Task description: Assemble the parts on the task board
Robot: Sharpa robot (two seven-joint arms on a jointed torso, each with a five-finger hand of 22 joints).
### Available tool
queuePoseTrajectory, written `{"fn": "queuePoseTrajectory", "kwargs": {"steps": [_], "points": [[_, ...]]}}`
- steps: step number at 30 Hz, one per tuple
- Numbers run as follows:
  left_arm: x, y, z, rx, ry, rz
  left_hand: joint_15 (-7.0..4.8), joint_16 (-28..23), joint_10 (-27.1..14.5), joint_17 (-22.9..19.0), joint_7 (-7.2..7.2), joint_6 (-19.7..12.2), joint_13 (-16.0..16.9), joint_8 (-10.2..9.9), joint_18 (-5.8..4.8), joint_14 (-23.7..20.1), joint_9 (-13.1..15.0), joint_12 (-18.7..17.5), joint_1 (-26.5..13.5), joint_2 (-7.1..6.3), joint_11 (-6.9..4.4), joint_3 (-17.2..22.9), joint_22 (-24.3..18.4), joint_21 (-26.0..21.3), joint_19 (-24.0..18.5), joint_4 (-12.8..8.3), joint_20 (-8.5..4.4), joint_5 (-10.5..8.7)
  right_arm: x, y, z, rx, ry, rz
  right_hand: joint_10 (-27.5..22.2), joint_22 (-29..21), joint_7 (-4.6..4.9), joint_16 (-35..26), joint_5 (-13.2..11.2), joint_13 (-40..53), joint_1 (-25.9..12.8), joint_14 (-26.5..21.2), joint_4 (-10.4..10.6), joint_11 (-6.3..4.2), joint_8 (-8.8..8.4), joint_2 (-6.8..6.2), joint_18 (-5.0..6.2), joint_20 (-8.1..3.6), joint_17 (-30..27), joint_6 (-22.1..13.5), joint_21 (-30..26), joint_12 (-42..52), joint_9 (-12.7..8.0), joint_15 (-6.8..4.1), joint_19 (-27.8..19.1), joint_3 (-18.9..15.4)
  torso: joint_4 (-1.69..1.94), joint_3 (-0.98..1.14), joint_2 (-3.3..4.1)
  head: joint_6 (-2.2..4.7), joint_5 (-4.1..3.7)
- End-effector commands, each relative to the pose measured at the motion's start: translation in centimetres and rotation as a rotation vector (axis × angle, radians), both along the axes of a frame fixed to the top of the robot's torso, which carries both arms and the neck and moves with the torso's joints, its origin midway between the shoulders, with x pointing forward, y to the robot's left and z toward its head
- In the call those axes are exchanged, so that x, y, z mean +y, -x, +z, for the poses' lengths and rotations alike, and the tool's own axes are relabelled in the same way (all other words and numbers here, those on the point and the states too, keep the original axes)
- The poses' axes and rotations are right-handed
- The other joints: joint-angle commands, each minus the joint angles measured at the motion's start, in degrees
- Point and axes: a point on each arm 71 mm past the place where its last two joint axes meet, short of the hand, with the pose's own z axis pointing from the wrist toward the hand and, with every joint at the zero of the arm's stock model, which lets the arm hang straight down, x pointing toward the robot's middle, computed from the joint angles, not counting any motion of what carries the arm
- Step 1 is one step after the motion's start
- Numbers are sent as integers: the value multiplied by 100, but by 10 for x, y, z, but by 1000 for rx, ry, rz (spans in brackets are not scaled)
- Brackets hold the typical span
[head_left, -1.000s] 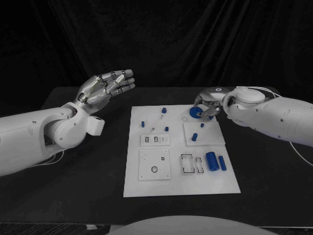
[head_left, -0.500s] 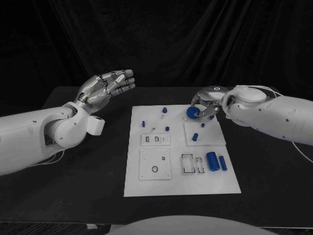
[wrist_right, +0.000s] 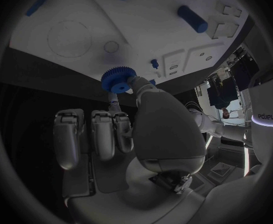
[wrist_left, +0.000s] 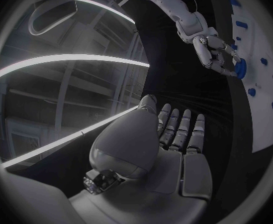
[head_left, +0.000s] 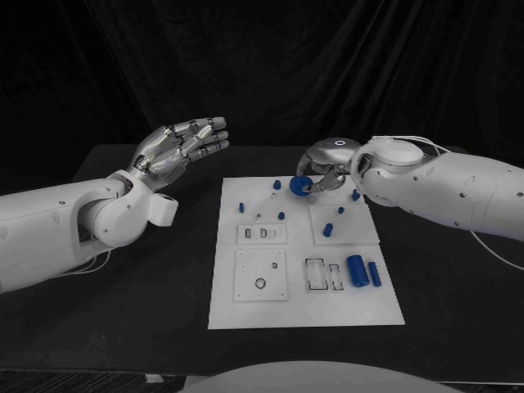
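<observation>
Gear [head_left: 300, 187]: a small blue toothed wheel with a hole at its hub, pinched between the fingertips of the right hand [head_left: 328, 169], seen in the right wrist view as a disc with fine teeth round its rim [wrist_right: 117, 79]. It hangs over the far edge of the task board [head_left: 286, 307], a flat white rectangular plate lying in the middle of the matte black desk [head_left: 144, 311]. The silver right hand reaches in from the desk's right side, its other fingers curled in beside the gripping ones.

On the board lie several more blue parts: one thick cylinder [head_left: 355, 269] with one thinner rod [head_left: 373, 274] just beside it near the board's right edge, one short peg [head_left: 328, 229] further back, and a few tiny pegs near the far edge, too small to count surely. Two raised white blocks sit on the board's left half, the nearer one bearing a dark ring [head_left: 259, 283].

The left hand [head_left: 182, 146] is raised above the desk's far left part, well apart from the board, palm flat, fingers straight and spread slightly, holding nothing.
</observation>
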Motion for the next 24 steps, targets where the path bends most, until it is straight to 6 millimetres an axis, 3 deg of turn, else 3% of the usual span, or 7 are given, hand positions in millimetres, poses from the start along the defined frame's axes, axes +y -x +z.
{"fn": "queuePoseTrajectory", "kwargs": {"steps": [1, 13, 24], "points": [[-3, 0, 0, 0, 12, -16, 2, 40, 21, 10, 13, 26, 6, 28, -113, 53, 2, 25, 65, -18, -17, 42, 8, 22, 38, -12, -7, 25, 10, -2, 1, 9, 5, 20, 597, 1508, -81, 15, -38, 1505, -36, 589, 28, 43, -24, -5, -44, 30, 1509, 104, 15, 15, -5, 41, 607, 11, 6, -4, -2, 12, -2], [-6, 1, 0, 3, 11, -20, 6, 53, 26, 12, 11, 30, 7, 30, -114, 64, 3, 34, 70, -21, -19, 46, 8, 25, 43, -13, -7, 29, 45, -8, -4, 31, 14, 58, 597, 1508, -78, 15, -76, 1505, -25, 589, 12, 43, -47, -6, -44, 38, 1509, 93, 15, 15, -15, 45, 607, 22, 6, -2, 5, 44, -40], [-7, 0, 0, 3, 12, -24, 11, 52, 30, 12, 11, 32, 8, 31, -116, 65, 3, 37, 75, -29, -22, 51, 8, 25, 44, -15, -7, 34, 56, -8, -15, 68, 24, 66, 597, 1508, -64, 15, -101, 1505, -19, 589, -4, 46, -89, -6, -44, 48, 1509, 63, 15, 15, -34, 54, 607, 36, 14, -2, 3, -9, -64]]}}
